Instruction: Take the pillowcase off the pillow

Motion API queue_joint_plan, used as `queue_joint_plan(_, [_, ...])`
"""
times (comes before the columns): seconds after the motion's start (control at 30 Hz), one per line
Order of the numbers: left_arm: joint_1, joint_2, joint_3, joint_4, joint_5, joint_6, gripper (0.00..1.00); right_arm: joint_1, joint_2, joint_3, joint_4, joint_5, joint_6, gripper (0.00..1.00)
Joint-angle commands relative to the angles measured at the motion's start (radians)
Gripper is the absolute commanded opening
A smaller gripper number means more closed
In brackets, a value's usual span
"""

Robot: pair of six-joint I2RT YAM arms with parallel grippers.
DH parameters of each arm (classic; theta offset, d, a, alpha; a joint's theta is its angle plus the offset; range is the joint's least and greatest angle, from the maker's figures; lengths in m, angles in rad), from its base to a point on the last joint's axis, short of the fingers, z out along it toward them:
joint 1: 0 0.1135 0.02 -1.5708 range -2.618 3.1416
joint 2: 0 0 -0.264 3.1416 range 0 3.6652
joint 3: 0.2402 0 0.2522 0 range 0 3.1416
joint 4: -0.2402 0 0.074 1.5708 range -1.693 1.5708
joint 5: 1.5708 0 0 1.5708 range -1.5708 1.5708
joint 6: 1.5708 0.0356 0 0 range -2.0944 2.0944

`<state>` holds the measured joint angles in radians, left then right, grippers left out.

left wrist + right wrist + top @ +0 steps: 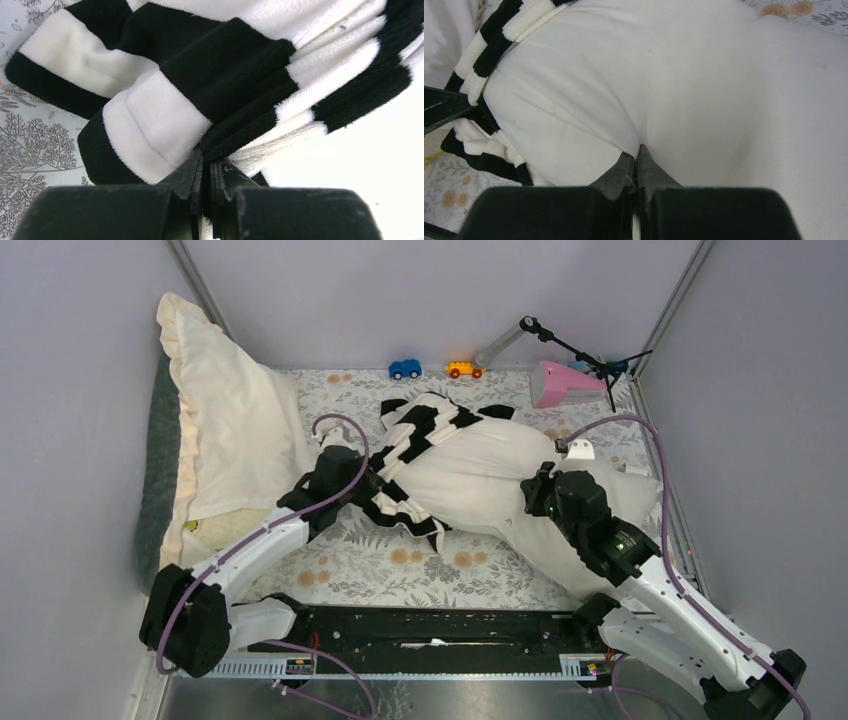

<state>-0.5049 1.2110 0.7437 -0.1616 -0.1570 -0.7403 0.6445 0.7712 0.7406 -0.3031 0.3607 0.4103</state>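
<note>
Tug-of-war over one cushion: my left gripper (206, 161) is clamped on a thick fold of the striped pillowcase (165, 100), which rises straight ahead of its fingers. My right gripper (636, 159) is pinched tight on a pucker of the bare pillow (694, 85) just beyond its tips. In the top view the pillow's long axis runs from beside the right fingers toward the left fingers. The pillowcase sits bunched over only the end nearest the left fingers, well apart from the right ones. I judge the coming pull turns on that line: the cover has to slide off the end on the left fingers' side, away from the right fingers. That makes the left arm, the nearer one, the hauler while the right anchors. Count: one pillowcase, one pillow, two grippers, both gripping cloth. Out beyond the left arm leans one ruffled cream pillow (235, 410). Far past both sets of fingers stand two toys, a blue toy car (404, 368) and an orange toy car (462, 369).
</note>
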Motion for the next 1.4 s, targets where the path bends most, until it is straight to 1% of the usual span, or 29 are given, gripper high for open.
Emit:
queue_joint_plan(0.0, [0.201, -0.084, -0.113, -0.061, -0.149, -0.009, 0.00, -0.034, -0.120, 0.025, 0.018, 0.316, -0.011, 0.00])
queue_joint_plan(0.1, [0.277, -0.126, -0.178, -0.017, -0.079, -0.053, 0.00, -0.033, -0.150, 0.023, 0.011, 0.346, 0.006, 0.00])
queue_joint_plan(0.23, [0.367, -0.134, -0.237, 0.035, 0.026, -0.101, 0.00, -0.033, -0.202, 0.028, 0.000, 0.405, 0.029, 0.00])
queue_joint_plan(0.3, [0.391, -0.129, -0.249, 0.041, 0.040, -0.106, 0.00, -0.033, -0.236, 0.032, -0.001, 0.439, 0.028, 0.00])
queue_joint_plan(0.47, [0.400, -0.143, -0.259, 0.032, 0.024, -0.109, 0.00, -0.033, -0.327, 0.055, 0.001, 0.517, 0.025, 0.00])
queue_joint_plan(0.53, [0.402, -0.152, -0.265, 0.035, 0.021, -0.110, 0.00, -0.033, -0.356, 0.060, 0.022, 0.523, -0.008, 0.00])
queue_joint_plan(0.67, [0.402, -0.161, -0.265, 0.033, 0.015, -0.105, 0.02, -0.034, -0.362, 0.069, 0.025, 0.532, -0.025, 0.00])
queue_joint_plan(0.83, [0.402, -0.175, -0.265, 0.031, 0.012, -0.099, 0.03, -0.033, -0.351, 0.056, 0.033, 0.491, -0.011, 0.00])
queue_joint_plan(0.97, [0.402, -0.196, -0.268, 0.003, -0.027, -0.111, 0.03, -0.033, -0.356, 0.055, 0.033, 0.531, -0.005, 0.00])
queue_joint_plan(1.13, [0.404, -0.243, -0.263, -0.099, -0.175, -0.191, 0.03, -0.034, -0.402, 0.044, 0.051, 0.624, -0.018, 0.00])
queue_joint_plan(1.27, [0.404, -0.246, -0.248, -0.187, -0.276, -0.273, 0.02, -0.033, -0.432, 0.026, 0.058, 0.654, -0.021, 0.00])
queue_joint_plan(1.37, [0.404, -0.256, -0.243, -0.216, -0.306, -0.300, 0.03, -0.033, -0.446, 0.016, 0.064, 0.665, -0.020, 0.00])
